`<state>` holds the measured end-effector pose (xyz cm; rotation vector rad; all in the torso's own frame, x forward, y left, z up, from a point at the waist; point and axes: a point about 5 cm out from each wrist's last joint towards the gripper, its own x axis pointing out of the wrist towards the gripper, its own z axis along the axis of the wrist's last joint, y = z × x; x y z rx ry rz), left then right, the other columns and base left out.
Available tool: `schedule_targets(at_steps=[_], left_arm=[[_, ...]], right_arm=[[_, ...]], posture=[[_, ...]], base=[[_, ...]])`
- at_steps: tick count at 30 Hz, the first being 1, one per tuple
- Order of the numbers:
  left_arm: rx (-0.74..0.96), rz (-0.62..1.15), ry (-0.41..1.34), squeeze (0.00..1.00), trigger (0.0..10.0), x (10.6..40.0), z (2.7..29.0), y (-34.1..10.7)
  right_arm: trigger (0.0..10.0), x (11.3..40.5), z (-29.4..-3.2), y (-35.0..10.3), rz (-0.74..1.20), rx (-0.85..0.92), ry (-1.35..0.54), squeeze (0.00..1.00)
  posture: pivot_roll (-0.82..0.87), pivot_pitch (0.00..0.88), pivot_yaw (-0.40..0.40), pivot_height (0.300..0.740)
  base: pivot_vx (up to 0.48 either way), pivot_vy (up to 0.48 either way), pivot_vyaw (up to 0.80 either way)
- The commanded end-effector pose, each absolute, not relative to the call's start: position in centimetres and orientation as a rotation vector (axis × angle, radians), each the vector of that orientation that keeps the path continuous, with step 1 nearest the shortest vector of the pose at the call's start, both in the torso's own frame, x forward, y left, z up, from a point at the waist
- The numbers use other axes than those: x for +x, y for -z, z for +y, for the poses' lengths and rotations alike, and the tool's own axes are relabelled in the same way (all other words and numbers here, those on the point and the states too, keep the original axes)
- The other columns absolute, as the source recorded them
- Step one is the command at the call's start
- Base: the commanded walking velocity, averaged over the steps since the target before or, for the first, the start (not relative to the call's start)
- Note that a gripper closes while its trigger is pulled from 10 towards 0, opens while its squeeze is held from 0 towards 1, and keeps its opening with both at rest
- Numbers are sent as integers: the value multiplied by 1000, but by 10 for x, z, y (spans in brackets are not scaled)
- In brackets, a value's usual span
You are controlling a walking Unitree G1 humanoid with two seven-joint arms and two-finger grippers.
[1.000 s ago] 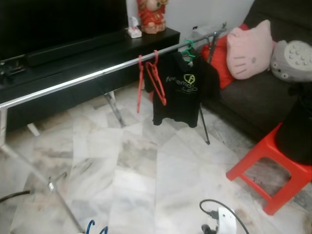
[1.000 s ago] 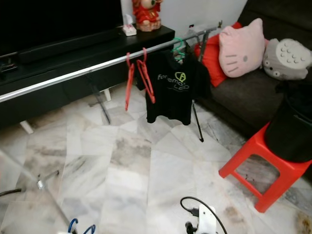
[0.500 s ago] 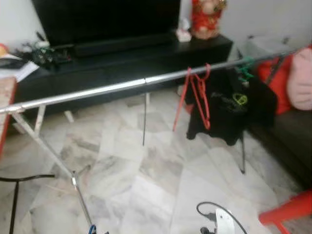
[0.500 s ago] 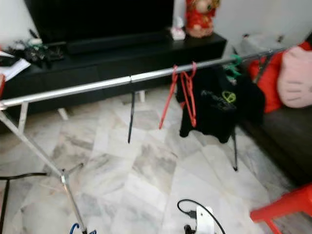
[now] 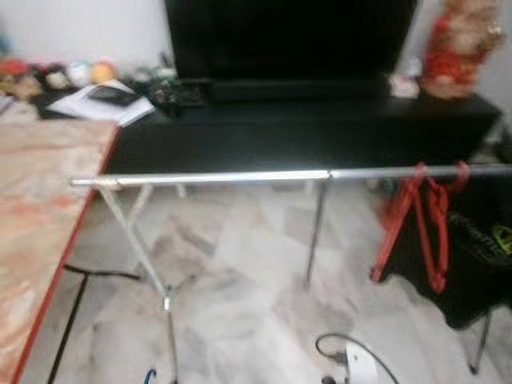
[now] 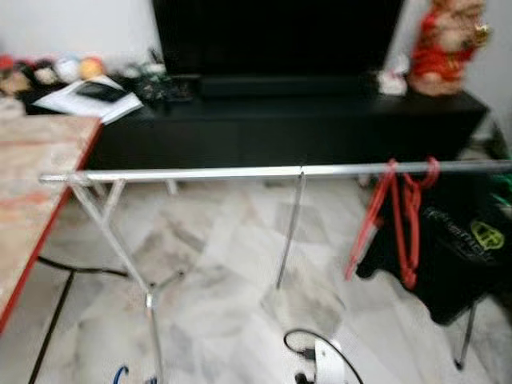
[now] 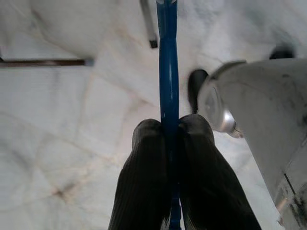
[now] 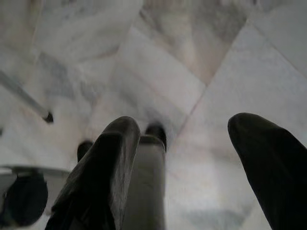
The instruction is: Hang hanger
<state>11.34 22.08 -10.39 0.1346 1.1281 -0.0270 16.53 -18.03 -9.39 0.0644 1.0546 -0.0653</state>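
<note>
A long silver clothes rail runs across the room on slanted legs. Two red hangers hang near its right end, beside a black printed T-shirt. In the left wrist view my left gripper is shut on the thin bar of a blue hanger, held low over the marble floor. The blue hanger's tip peeks in at the bottom edge of the left eye view. In the right wrist view my right gripper is open above the floor, with nothing between its fingers.
A marble-topped table with a red edge fills the left side. A black TV cabinet with a red figurine stands behind the rail. The white block with a black cable is part of my right gripper.
The camera has swung left: the sofa and red stool have left the picture, and the rail's left end and the marble table have come in. The rail and hangers themselves have not moved.
</note>
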Motion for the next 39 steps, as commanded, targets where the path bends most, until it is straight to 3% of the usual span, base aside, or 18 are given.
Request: schedule_targets(at_steps=[1,15,29,39], left_arm=[[124,1127,64,0,10000,116,213,105],[126,1078,36,0,10000,124,213,102],[134,1076,30,0,10000,123,212,102],[138,1060,29,0,10000,128,213,100]], right_arm=[[10000,157,-186,97,1086,67,89,0],[10000,155,-182,98,1095,85,74,0],[10000,156,-182,98,1104,71,43,0],[10000,153,-165,100,1114,77,25,0]], posture=[[-11,35,-25,740],[-12,30,-31,740],[-12,34,-34,740],[-10,38,-34,740]], base=[[0,0,0],[0,0,0],[0,-378,0],[0,-390,0]])
